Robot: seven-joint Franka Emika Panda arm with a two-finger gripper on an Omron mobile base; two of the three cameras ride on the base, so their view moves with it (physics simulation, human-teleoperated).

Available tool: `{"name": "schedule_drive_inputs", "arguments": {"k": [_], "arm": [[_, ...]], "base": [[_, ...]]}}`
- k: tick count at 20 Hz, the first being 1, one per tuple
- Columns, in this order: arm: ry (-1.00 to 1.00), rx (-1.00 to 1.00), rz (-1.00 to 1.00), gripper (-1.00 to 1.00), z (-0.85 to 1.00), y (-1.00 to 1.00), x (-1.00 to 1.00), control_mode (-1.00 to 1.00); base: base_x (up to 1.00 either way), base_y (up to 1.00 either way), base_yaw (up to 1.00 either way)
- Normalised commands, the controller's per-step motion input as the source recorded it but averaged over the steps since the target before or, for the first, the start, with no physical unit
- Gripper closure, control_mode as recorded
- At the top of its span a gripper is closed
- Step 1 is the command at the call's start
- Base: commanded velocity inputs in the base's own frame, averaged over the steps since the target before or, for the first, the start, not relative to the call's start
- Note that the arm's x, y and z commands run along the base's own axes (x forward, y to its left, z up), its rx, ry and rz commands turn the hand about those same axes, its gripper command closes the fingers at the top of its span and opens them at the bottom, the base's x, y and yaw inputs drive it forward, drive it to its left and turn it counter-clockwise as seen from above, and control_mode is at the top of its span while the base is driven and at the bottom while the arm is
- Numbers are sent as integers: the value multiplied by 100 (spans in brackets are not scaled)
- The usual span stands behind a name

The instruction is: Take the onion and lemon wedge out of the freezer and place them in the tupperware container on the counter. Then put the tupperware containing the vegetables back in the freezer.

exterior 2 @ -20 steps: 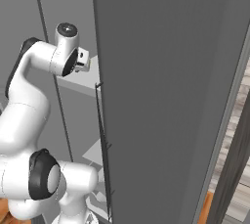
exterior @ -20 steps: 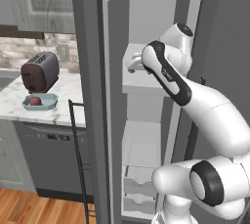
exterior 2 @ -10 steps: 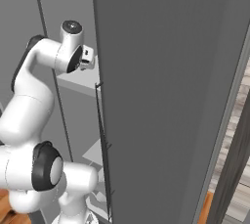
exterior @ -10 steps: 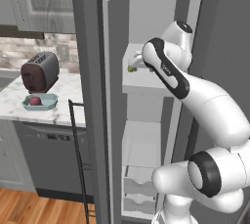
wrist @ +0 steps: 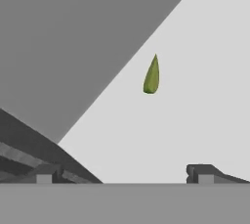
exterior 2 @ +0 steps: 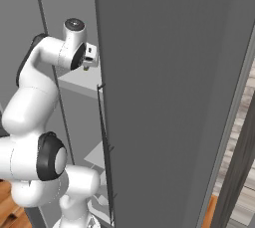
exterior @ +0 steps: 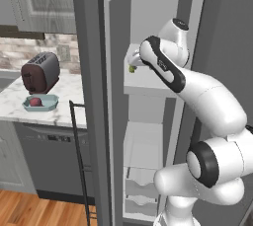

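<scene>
The freezer [exterior: 113, 136] stands with its door swung open. On its upper white shelf [exterior: 146, 81] lies the lemon wedge [exterior: 132, 69], a small yellow-green pointed piece. My arm reaches onto that shelf, and my gripper [wrist: 124, 174] is open, with the lemon wedge [wrist: 152, 75] lying a short way ahead of it, between the lines of the two fingertips [wrist: 204, 172] and untouched. The onion [exterior: 34, 101] rests inside the teal tupperware container [exterior: 47, 104] on the marble counter [exterior: 59, 115], far left of the arm.
A dark red toaster [exterior: 40, 72] stands behind the tupperware. A dishwasher front [exterior: 49, 161] sits below the counter. The freezer's door edge [exterior 2: 102, 122] rises close beside my hand, and white drawers [exterior: 141, 190] fill its lower part.
My arm has pushed further into the freezer, raising its elbow and bringing the hand closer to the lemon wedge. The jaws have stayed open.
</scene>
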Motion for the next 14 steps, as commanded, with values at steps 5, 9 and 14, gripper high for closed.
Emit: {"name": "schedule_drive_inputs", "arguments": {"k": [5, 9, 14], "arm": [[0, -3, 0, -100, -7, 0, 21, -100], [0, -4, 0, -100, -17, 0, 22, -100], [0, -3, 0, -100, -15, 0, 23, -100]], "base": [[0, 0, 0], [0, 0, 0], [0, 0, 0]]}}
